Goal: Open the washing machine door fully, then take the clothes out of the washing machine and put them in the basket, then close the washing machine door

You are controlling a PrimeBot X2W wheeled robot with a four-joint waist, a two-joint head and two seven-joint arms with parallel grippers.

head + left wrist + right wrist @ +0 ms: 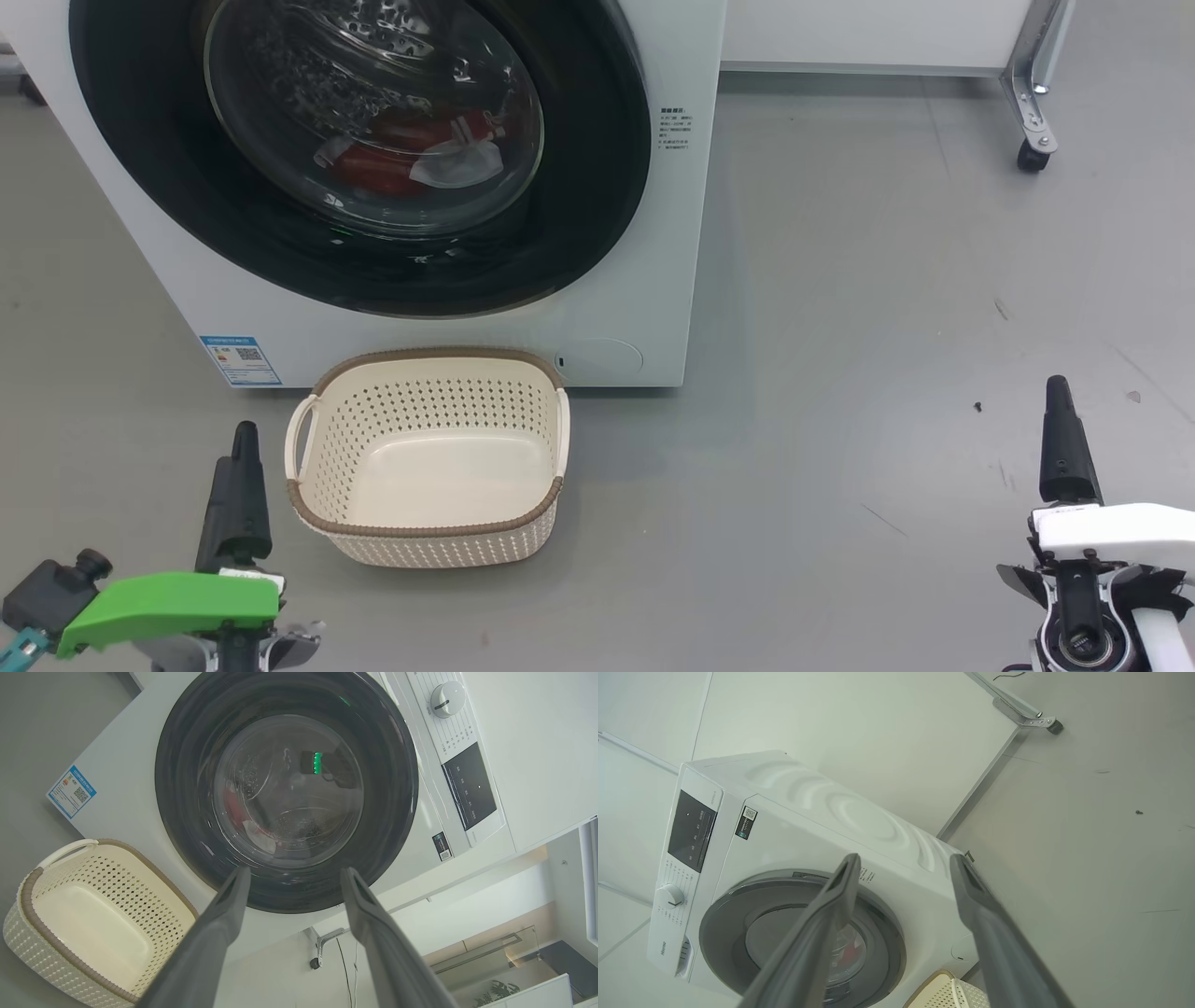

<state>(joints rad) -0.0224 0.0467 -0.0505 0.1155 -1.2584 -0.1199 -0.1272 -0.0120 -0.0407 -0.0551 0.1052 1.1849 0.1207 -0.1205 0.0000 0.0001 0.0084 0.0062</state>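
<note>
You are looking at a boxy white front-loading washing machine (644,308). Its large round door (597,187) has a glossy black rim around clear glass. Behind the glass lie soft red clothes (392,163) with a whitish piece. The rectangular cream plastic basket (429,355) has perforated dotted sides and a brown woven-look rim. You also see a small blue label (240,360) and a plain grey floor (887,280).

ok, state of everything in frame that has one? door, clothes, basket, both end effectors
washing machine door: shut, flush with the front panel
clothes: inside the drum, seen through the door glass
basket: empty, upright on the floor in front of the door
left end effector: open, holding nothing
right end effector: open, holding nothing
</note>
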